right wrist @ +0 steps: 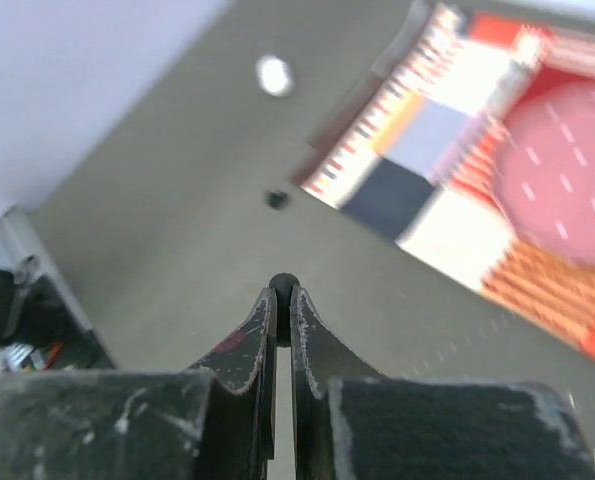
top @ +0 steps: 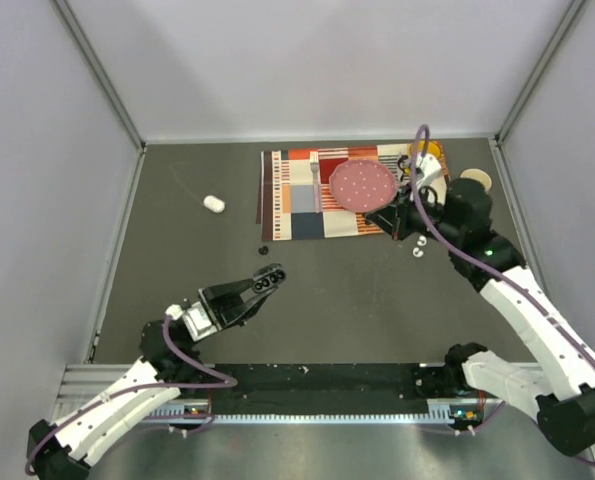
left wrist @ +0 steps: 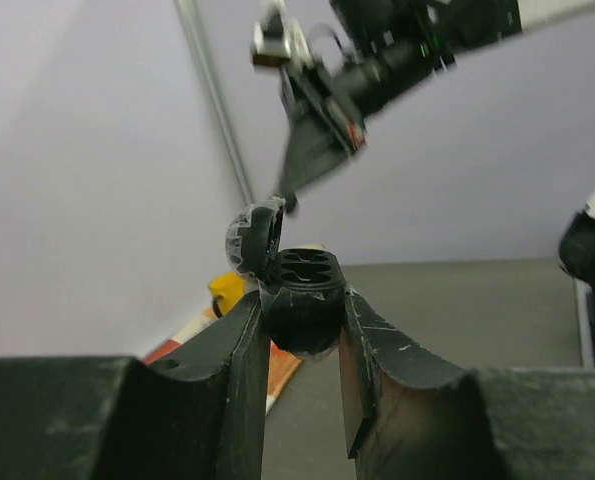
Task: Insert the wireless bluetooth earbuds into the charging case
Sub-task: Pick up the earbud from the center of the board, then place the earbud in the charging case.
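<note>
black earbud (right wrist: 283,284) pinched at right gripper (right wrist: 283,299) tips (case (left wrist: 307,272) in left gripper (left wrist: 301,305))

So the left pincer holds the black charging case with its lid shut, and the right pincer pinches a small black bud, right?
No, the lid is open: the left wrist view shows the charging case in the left pincer with its lid swung up. The right pincer does pinch a small black bud.

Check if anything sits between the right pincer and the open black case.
Nothing visible. The right pincer, shut on a small dark bud, has only bare table between it and the case in the left pincer.
</note>
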